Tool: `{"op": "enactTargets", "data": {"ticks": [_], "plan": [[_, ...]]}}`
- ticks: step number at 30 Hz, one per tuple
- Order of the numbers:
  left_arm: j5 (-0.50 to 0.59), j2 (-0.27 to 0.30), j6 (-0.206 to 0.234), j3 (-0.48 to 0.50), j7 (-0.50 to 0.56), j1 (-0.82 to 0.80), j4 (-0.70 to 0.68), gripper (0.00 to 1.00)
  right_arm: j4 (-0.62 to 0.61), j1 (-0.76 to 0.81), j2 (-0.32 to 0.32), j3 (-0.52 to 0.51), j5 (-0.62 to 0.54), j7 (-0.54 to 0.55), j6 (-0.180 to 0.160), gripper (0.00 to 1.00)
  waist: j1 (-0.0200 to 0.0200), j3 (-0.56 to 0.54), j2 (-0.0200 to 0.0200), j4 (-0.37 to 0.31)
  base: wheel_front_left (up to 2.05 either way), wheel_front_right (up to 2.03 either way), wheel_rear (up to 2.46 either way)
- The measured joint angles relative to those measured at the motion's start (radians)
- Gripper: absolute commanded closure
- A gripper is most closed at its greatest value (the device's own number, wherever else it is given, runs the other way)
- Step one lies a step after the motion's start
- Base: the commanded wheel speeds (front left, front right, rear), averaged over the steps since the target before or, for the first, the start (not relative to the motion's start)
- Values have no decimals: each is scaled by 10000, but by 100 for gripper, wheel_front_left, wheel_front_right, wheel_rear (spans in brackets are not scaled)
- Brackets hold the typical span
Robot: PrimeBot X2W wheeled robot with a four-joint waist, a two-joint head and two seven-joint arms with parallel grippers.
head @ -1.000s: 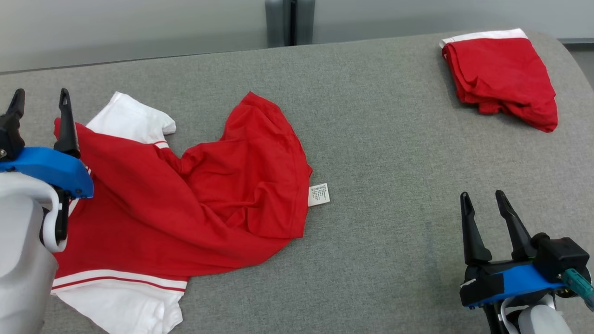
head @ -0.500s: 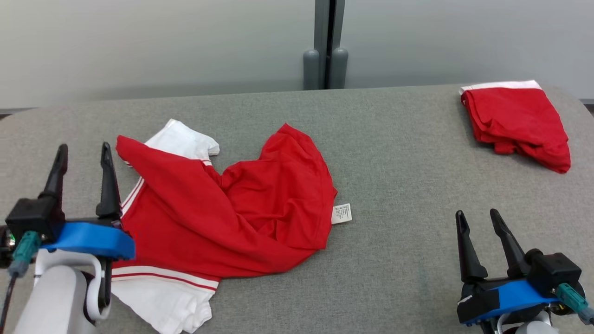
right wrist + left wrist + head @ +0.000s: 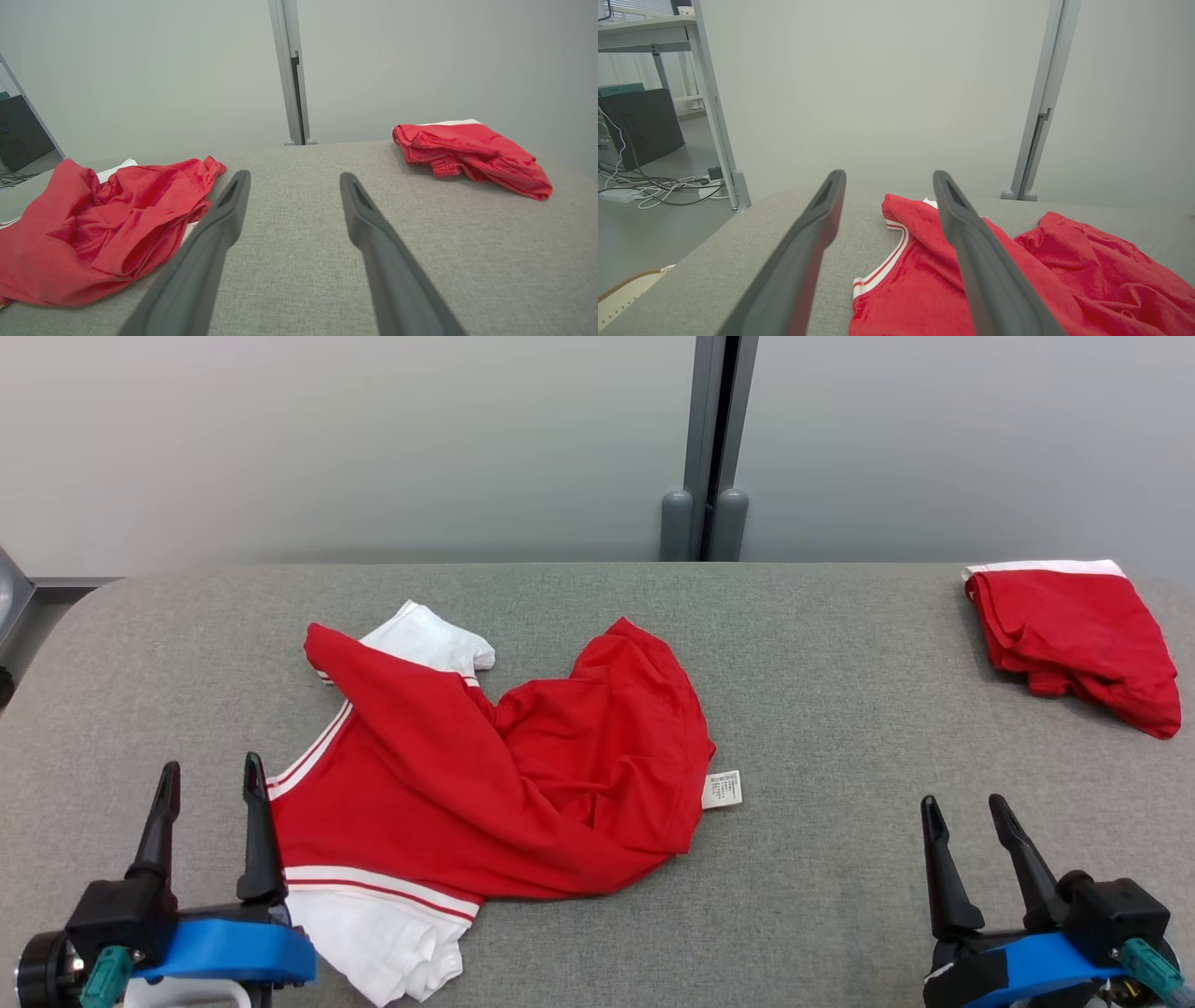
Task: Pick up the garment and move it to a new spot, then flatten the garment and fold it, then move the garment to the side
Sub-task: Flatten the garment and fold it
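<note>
Grey padded table (image 3: 840, 709), pale wall behind, crumpled red-and-white garment (image 3: 485, 775) left of centre, its near-left edge hidden behind left gripper (image 3: 211, 763), label (image 3: 724, 790) print unreadable, right gripper (image 3: 962, 800) by near right corner, both spread wide, holding nothing.

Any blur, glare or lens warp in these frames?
Head view: soft even light, no glare, red shirt sharp. Left wrist view: wide-angle stretch, close end effector fingers loom large. Right wrist view: faint shadow under folded garment, partition post leans.
</note>
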Motion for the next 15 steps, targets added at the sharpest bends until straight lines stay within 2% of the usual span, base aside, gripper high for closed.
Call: {"op": "enactTargets", "data": {"ticks": [6,15], "plan": [[405,-506,-163,291,0,650,-286,0,-19,135,27,-6,56,0,2,0,0,-28,0,58,0,0,0],[872,-815,-362,479,0,774,-96,0,31,159,48,-15,75,0,0,0,1,14,0,52,0,0,0]]}}
